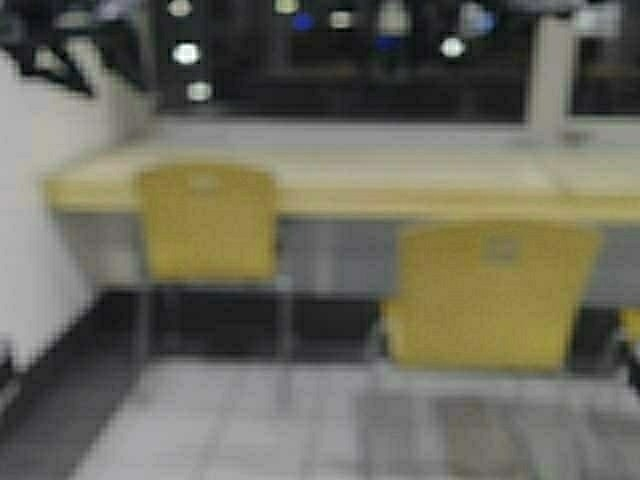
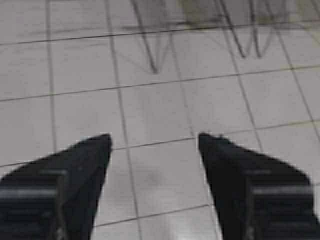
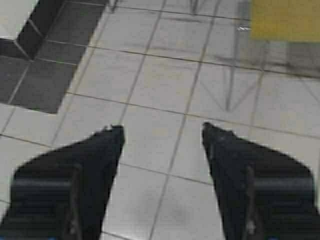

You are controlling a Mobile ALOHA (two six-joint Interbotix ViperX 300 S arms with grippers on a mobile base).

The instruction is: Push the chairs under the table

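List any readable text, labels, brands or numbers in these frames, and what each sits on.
None readable.
Chair on the left: pale patch high on the backrest, too blurred to tell if it carries text.
Chair on the right: same kind of patch, unreadable.
Table: no markings visible.
Left gripper and right gripper, both open over floor tiles: no lettering.

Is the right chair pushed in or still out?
Out. The right chair stands nearer than the table edge, while the left chair sits closer in.
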